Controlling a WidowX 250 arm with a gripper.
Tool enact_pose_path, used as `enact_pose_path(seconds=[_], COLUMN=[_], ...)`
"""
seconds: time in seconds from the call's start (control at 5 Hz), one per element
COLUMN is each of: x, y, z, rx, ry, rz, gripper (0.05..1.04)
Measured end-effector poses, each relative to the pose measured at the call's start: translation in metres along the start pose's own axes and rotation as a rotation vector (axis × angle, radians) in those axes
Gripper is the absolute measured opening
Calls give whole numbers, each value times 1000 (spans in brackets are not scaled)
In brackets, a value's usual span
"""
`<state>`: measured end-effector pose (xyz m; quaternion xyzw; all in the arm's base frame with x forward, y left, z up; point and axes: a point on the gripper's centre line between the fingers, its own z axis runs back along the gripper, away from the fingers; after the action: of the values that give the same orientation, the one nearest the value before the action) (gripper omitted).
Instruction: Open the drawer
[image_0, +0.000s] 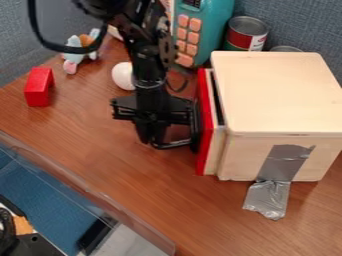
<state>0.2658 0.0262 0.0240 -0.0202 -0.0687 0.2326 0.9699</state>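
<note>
The black gripper (155, 116) hangs over the table at the left side of a light wooden box (280, 95), close against the drawer's red front. The drawer (205, 145) faces left, and a narrow gap separates its red front from the box, with a strip of its pale wooden side showing. Dark curved parts lie between the gripper and the red front; I cannot tell whether they belong to a handle or whether the gripper holds anything.
Silver tape (270, 192) fixes the box to the table (143, 175). A red block (39, 87) lies at left, near a small plush toy (75, 56). Behind the arm are a white round object (123, 76), a teal toy with orange buttons (212, 30) and a can (246, 34).
</note>
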Motion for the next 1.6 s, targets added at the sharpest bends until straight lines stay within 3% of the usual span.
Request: enact_pose_path(seconds=[1.2, 1.4, 1.6], x=[-20, -21, -27], y=[62, 64, 65], z=[10, 11, 11], rx=[80, 83, 96], ry=[22, 30, 72], rz=[13, -8, -102], gripper=[160, 209, 471])
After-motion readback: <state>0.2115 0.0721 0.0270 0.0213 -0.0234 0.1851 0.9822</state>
